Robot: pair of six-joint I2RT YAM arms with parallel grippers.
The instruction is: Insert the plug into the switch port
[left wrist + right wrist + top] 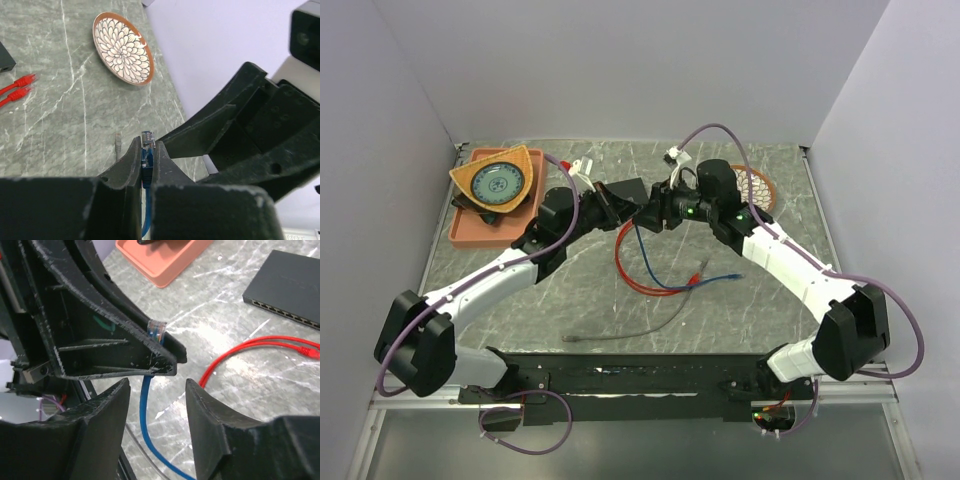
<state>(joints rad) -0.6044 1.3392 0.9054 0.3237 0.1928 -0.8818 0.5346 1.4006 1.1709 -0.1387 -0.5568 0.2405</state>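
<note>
A robotics laboratory test cell is indicated. A grey marbled tabletop is enclosed by plain pale walls at 9, 12 and 3 o'clock. A left arm and a right arm are bolted to a black mounting plate at 6 o'clock. Unrelated props are laid out: a salmon tray at 10 o'clock, a patterned plate at 1 o'clock, a network switch and a loose red cable near the centre.

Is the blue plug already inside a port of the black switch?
No, the left gripper holds the plug, clear of the switch.

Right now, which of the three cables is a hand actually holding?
The blue cable: its plug is pinched in the left hand, while the red cable and grey cable lie loose.
</note>
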